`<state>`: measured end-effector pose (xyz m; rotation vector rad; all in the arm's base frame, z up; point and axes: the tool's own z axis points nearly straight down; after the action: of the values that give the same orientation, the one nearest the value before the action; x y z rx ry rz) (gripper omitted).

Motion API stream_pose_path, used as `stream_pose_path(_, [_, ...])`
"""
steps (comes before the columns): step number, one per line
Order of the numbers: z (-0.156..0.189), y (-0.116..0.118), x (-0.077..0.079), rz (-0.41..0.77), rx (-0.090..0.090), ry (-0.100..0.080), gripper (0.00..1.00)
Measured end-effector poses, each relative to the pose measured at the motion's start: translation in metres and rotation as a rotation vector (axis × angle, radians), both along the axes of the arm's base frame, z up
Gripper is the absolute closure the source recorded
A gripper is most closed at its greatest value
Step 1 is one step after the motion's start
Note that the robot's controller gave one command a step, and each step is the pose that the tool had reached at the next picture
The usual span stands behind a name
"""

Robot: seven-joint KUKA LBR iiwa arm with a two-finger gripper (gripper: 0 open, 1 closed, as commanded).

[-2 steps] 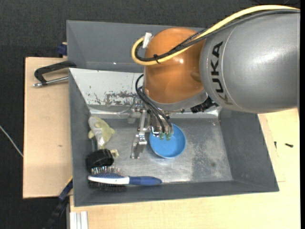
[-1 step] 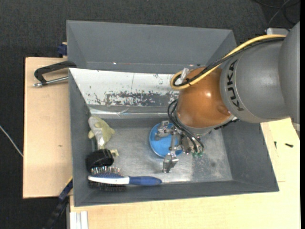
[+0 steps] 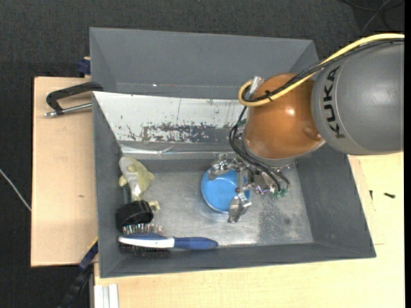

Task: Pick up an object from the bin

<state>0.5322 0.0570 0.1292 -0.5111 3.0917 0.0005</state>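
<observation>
- Camera view: your gripper (image 3: 239, 194) is in the middle of the bin (image 3: 192, 63), over the right edge of the blue round thing (image 3: 215, 191).
- You cannot tell if its jaws are apart or closed.
- Bump its side and it could roll left toward the brush (image 3: 168, 242).

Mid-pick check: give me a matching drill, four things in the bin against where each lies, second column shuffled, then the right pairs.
Things
1. blue round thing
2. brush
3. black round thing
4. pale crumpled thing

Places
A. along the wall of the bin at the picture's bottom, on the left
B. mid-bin, right at the hand
C. left side, farthest up in the picture
D. left side, just above the brush in the picture

Pairs: 1-B, 2-A, 3-D, 4-C
</observation>
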Motion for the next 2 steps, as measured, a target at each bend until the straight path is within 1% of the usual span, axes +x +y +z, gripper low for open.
stream_pose_path(1, [-0.0565,-0.0305,0.0086,0.265,-0.001,-0.001,0.0])
stream_pose_path(2, [-0.0543,-0.0334,0.0082,0.263,-0.006,0.006,1.0])
